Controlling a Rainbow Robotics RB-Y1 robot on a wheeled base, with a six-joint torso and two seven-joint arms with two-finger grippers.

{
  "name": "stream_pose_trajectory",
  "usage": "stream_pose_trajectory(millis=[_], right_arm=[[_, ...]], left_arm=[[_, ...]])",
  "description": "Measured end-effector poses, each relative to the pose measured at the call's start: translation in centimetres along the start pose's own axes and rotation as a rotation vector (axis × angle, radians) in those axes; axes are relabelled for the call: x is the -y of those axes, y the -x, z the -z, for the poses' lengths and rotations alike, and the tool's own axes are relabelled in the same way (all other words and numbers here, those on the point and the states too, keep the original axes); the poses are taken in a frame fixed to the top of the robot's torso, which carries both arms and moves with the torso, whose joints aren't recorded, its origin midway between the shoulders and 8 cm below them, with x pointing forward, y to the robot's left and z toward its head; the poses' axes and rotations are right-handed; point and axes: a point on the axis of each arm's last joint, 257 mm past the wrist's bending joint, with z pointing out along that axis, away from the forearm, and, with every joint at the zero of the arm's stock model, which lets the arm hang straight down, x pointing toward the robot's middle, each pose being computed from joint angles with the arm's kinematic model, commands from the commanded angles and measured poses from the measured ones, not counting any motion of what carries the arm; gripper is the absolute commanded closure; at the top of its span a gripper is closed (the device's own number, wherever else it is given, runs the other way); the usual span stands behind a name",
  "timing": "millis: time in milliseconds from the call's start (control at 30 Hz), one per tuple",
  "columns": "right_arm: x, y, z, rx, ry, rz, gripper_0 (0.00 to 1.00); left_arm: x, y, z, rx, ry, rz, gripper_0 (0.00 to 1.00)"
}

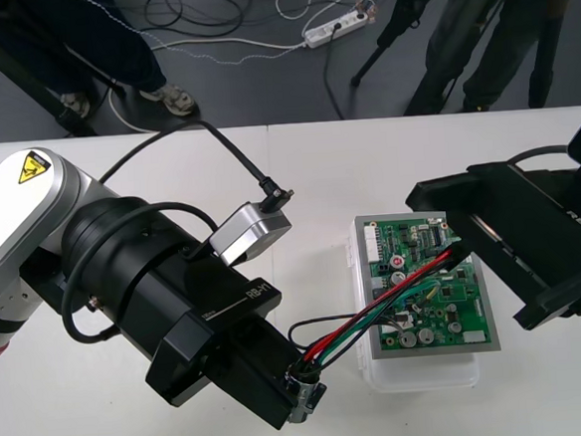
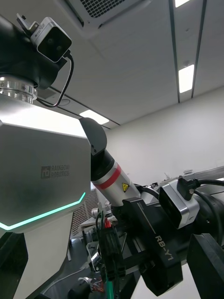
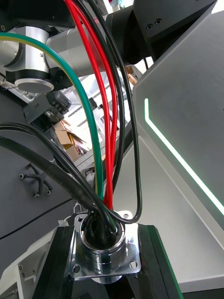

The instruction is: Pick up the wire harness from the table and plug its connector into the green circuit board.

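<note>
We look steeply down on a pale table [image 1: 66,423]. The bulky left arm [image 1: 125,279] takes up the left and lower middle of the front view. A green circuit board [image 1: 432,313] on a white base [image 1: 421,373] sits right of centre. The right gripper [image 1: 449,229] reaches in from the right edge and covers the board's upper right corner; it is open and grips nothing. The left gripper [image 1: 303,392], at the lower centre just beside the board's near left corner, is clamped narrowly on the wire harness. In the left wrist view its black fingers [image 3: 151,261] press either side of the round metal socket [image 3: 105,250] and its square flange. From there the red, green and black wires [image 1: 377,317] climb diagonally across the board towards the right gripper, where their far end is hidden. We judge the pickup done, as the harness is lifted and stretched over the board. The plug is out of sight, so we cannot say whether it is seated; plugging it in, or confirming it, appears to remain.
</note>
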Motion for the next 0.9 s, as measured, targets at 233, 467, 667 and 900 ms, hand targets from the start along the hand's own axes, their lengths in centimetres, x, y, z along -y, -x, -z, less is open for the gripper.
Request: stream_pose_trajectory(millis=[233,467,667,900], right_arm=[[-0.19,-0.15,-0.24,0.014,0.011,-0.018,0.0],[-0.31,0.48,-0.24,0.038,0.016,-0.019,0.0],[-0.51,0.55,-0.44,0.037,0.024,-0.016,0.0],[-0.7,0.63,-0.72,0.041,0.034,-0.011,0.0]], left_arm=[[0.01,0.0,0.0,0.0,0.0,0.0,1.0],[0.01,0.01,0.0,0.0,0.0,0.0,1.0],[0.01,0.01,0.0,0.0,-0.001,0.0,1.0],[0.01,0.01,0.0,0.0,-0.001,0.0,1.0]])
